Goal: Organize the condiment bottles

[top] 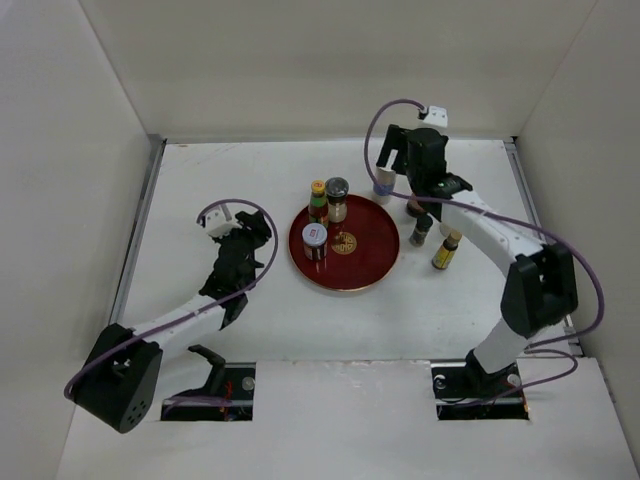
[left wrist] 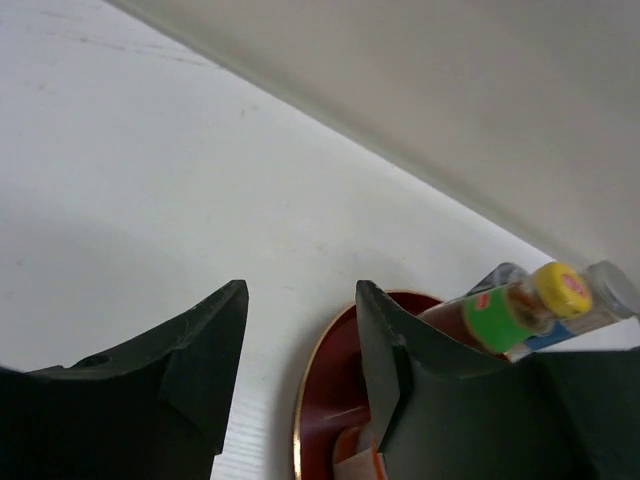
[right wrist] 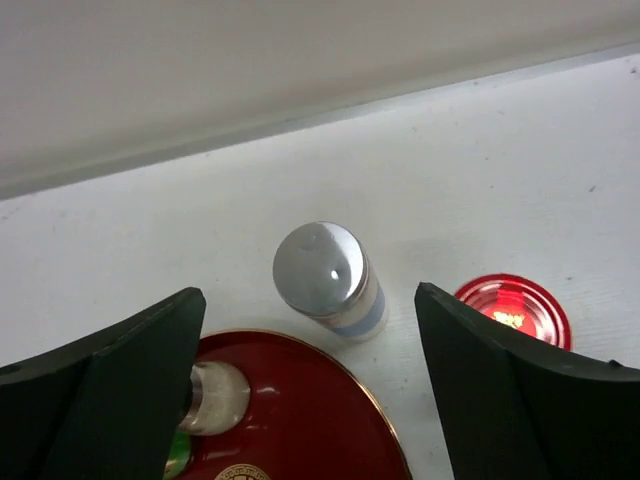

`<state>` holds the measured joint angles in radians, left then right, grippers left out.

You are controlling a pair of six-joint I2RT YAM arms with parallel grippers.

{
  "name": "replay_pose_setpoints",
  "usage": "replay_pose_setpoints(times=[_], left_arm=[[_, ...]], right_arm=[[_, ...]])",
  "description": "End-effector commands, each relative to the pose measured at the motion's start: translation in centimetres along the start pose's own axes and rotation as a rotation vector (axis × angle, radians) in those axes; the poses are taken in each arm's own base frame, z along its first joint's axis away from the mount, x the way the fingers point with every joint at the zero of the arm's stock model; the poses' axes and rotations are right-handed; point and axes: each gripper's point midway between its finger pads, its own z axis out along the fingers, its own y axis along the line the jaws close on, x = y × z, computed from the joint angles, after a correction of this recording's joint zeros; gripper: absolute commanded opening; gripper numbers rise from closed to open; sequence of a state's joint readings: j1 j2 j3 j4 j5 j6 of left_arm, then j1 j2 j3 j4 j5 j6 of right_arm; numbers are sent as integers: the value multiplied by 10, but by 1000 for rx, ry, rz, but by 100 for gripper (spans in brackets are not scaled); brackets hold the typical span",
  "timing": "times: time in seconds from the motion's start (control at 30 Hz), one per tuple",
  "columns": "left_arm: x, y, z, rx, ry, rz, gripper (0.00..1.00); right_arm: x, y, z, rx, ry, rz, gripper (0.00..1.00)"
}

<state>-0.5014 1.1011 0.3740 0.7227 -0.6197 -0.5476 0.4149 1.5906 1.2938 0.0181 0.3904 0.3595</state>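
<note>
A round red tray (top: 360, 270) carries three condiment bottles: a yellow-capped one (top: 318, 200), a dark-lidded jar (top: 337, 197) and a white-lidded jar (top: 315, 239). Just off the tray's far right rim stands a silver-capped bottle with a blue band (right wrist: 330, 280) (top: 383, 186). My right gripper (right wrist: 310, 295) (top: 391, 166) hovers over it, open, a finger on each side and not touching. My left gripper (left wrist: 300, 290) (top: 257, 229) is open and holds nothing, just left of the tray (left wrist: 310, 400). Past its right finger I see the yellow-capped bottle (left wrist: 520, 305).
Right of the tray on the table stand a red-capped jar (top: 415, 207) (right wrist: 512, 305), a black-capped bottle (top: 421, 229) and a yellow-capped bottle (top: 447, 250). White walls close the table at the back and both sides.
</note>
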Motion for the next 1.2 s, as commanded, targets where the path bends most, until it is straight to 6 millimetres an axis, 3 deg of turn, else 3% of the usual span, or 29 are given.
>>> replay_pose_setpoints(times=[0.0,0.17,0.37,0.53,0.73,0.87,1.03,1.17], left_arm=[[-2,-6,-2,48,-45,-108,46],[34,-8,5,75,35,-67,45],[28,-6,3,79,12,-83,45],[32,-3,5,68,19,-77,45],[33,-5,5,73,25,-75,45],[34,-5,6,71,31,-71,45],[34,-5,6,71,33,-70,45],[33,-2,7,63,29,-71,46]], right_arm=[[18,3,21,9,110,-119,96],[39,3,56,28,171,-194,100],[52,-7,73,59,197,-190,100],[66,-6,85,46,216,-186,81],[41,8,95,4,98,-188,60],[12,18,80,-28,26,-157,52],[-28,28,32,-74,-85,-121,54],[-19,36,-7,-120,-91,-118,54]])
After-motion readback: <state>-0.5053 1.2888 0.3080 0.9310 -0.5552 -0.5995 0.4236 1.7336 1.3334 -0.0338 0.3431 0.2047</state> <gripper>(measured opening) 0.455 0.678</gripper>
